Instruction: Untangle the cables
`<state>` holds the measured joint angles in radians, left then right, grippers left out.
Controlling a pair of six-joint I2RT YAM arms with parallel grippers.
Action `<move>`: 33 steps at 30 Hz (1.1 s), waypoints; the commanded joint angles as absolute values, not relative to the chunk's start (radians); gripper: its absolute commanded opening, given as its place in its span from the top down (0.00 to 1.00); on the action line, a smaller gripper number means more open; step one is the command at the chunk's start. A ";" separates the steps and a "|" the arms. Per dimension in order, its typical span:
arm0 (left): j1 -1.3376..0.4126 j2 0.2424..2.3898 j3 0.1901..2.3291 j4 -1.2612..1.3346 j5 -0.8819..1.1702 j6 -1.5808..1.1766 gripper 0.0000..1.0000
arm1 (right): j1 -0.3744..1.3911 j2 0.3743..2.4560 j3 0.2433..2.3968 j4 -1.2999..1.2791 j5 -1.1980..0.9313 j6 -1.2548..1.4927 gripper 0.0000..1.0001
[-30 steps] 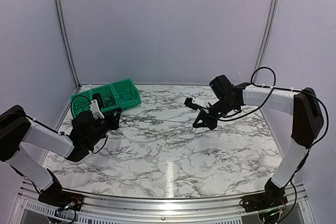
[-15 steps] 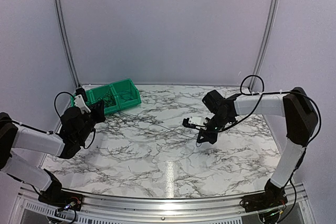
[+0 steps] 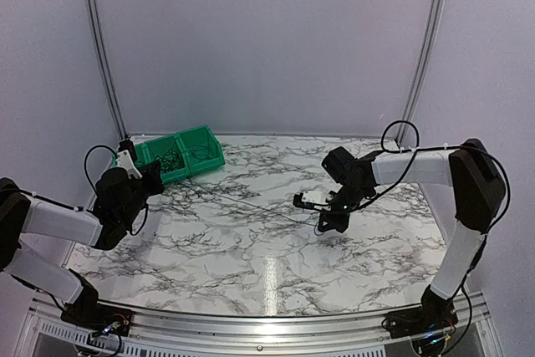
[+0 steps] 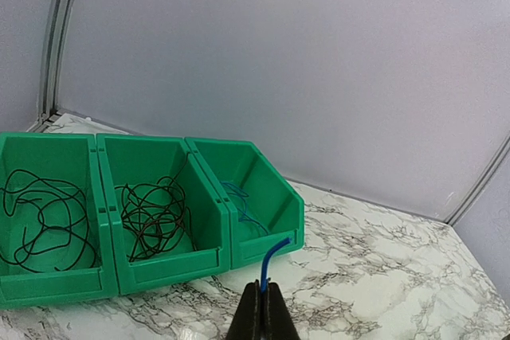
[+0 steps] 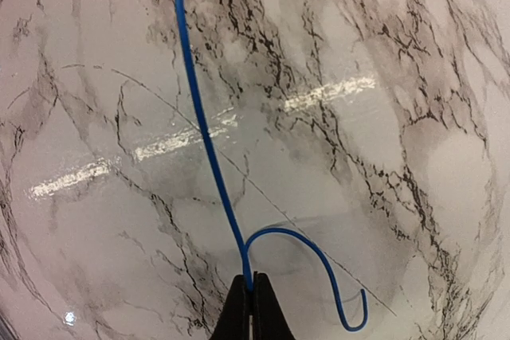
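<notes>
A thin blue cable (image 3: 251,204) runs low over the marble table between my two grippers. My left gripper (image 4: 263,286) is shut on one end, and a short blue stub (image 4: 275,256) curves up from its fingertips. In the top view this gripper (image 3: 157,180) sits just in front of the green bins (image 3: 205,146). My right gripper (image 5: 251,280) is shut on the cable (image 5: 203,133) near its other end, where a hooked tail (image 5: 335,292) curls to the right. From above, the right gripper (image 3: 324,225) hangs right of centre.
The green bins (image 4: 211,256) have three compartments. The left one holds a black cable (image 4: 44,220), the middle one a dark tangle (image 4: 155,216), and the right one a thin blue cable (image 4: 243,205). White walls enclose the table.
My left gripper has drawn back to the left, toward the bins. My right gripper has moved nearer and lower. The blue cable now spans a longer stretch between them.
</notes>
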<state>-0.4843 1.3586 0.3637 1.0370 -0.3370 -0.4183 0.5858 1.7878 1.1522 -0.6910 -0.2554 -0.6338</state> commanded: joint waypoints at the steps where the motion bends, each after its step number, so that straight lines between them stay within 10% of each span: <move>1: -0.455 1.334 0.382 1.016 -0.328 -0.377 1.00 | 0.583 1.805 1.147 -0.708 -0.218 -0.648 1.00; 12: -0.367 1.158 0.404 0.861 -0.360 -0.335 1.00 | 0.582 1.811 1.154 -0.702 -0.245 -0.638 1.00; 19: -0.367 1.226 0.370 0.859 -0.251 -0.448 1.00 | 0.567 1.762 1.184 -0.735 -0.351 -0.652 0.66; 33: -0.368 1.281 0.339 0.860 -0.179 -0.513 1.00 | 0.623 1.853 1.341 -0.625 -0.388 -0.563 0.59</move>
<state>-0.3702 1.2762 0.3538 0.8558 -0.2043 -0.4911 0.5659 1.8061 1.2457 -0.6922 -0.3408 -0.6289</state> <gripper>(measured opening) 0.024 0.406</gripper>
